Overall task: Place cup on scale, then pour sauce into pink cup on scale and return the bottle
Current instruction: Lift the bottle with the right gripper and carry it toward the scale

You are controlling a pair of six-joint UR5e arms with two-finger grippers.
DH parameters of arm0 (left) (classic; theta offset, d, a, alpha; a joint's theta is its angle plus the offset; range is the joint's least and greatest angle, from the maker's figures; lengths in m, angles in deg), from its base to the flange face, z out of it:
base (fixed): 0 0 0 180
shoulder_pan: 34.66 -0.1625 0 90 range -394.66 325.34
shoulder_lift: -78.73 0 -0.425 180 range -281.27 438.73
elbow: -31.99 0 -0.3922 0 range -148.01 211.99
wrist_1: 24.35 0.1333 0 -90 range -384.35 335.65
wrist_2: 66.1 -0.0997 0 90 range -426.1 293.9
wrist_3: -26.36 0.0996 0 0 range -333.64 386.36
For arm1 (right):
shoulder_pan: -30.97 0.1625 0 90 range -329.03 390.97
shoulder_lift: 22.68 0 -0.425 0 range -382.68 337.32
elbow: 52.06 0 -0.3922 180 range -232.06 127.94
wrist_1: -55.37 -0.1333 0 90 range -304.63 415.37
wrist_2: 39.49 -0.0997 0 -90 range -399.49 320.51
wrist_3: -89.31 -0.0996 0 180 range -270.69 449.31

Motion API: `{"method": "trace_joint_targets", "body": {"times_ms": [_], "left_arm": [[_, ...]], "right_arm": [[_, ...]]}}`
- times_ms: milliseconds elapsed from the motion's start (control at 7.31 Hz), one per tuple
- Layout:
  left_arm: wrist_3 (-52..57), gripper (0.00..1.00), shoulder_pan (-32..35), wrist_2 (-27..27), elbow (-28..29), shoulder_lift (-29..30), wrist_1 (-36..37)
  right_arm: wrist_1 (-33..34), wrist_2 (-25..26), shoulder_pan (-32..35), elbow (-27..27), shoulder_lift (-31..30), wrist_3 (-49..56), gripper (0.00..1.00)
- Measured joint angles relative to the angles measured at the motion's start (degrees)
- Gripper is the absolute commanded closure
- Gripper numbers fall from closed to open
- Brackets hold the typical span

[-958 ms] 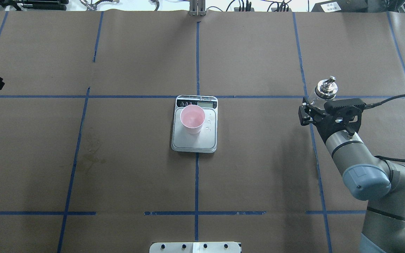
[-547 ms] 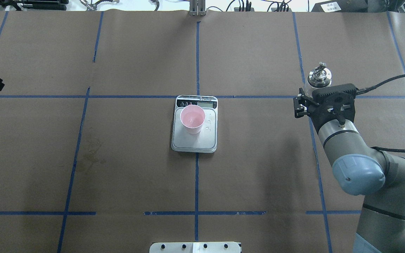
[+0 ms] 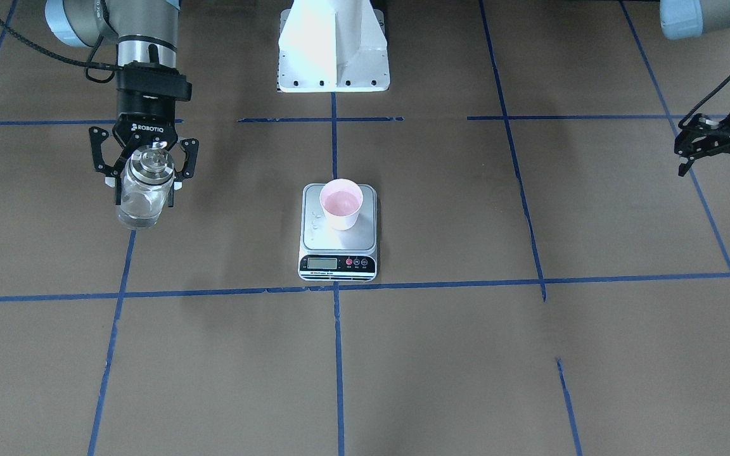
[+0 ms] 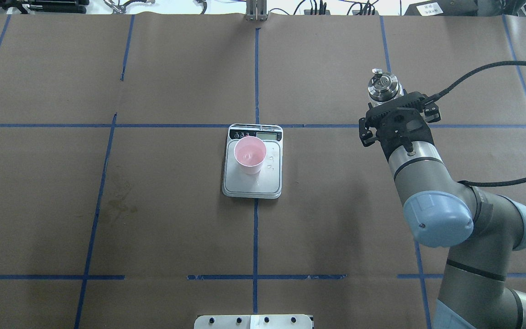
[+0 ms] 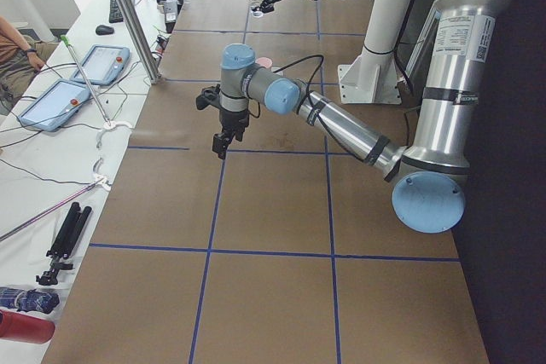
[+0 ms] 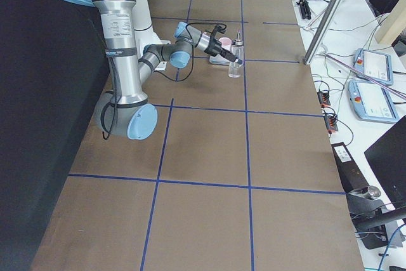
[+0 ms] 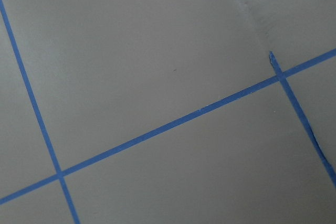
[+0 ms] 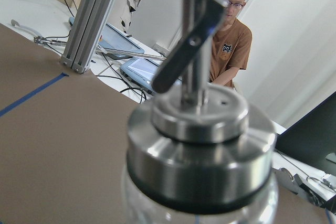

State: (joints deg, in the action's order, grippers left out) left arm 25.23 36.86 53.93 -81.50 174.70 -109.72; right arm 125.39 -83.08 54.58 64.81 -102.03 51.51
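You had the right gripper [image 3: 144,182] clenched on the bottle [image 3: 140,204], with the fingers on either side of the glass body just under the silver cap. The bottle's long axis was tilted a little, its top leaning toward the cup, spout still on top, so nothing was pouring. It was over toward the right edge of the table, well apart from the cup. Its base was hanging well above the table.

The cup [image 3: 341,204] stood upright on the scale [image 3: 365,239] in the middle of the table, off toward the left edge from the bottle. There were a few droplets [image 3: 316,219] on the platform just beside the cup, but my guess is the pour was still to come, with the bottle just starting to tip. Straight down there was bare brown paper under the bottle and nothing in the way.

The left gripper [image 3: 710,144] was parked way out by the left edge, far from everything, and its fingers were spread wide.
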Motion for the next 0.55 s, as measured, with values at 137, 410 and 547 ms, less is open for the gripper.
{"method": "trace_joint_targets", "body": {"times_ms": [137, 410, 547], "left_arm": [[6.4, 0.0, 3.63, 0.46, 2.44, -0.61, -0.48], [17.05, 0.0, 11.85, 3.35, 13.68, -0.99, -6.85], [19.04, 0.0, 14.54, 6.6, 21.52, -1.12, -13.93]], "right_arm": [[1.06, 0.68, -0.03, 0.01, 0.83, 2.52, 1.0], [8.73, 3.2, -0.79, -0.31, 5.09, 4.43, 1.0], [11.79, 5.03, -1.64, -0.45, 6.85, 4.81, 1.0]]}}
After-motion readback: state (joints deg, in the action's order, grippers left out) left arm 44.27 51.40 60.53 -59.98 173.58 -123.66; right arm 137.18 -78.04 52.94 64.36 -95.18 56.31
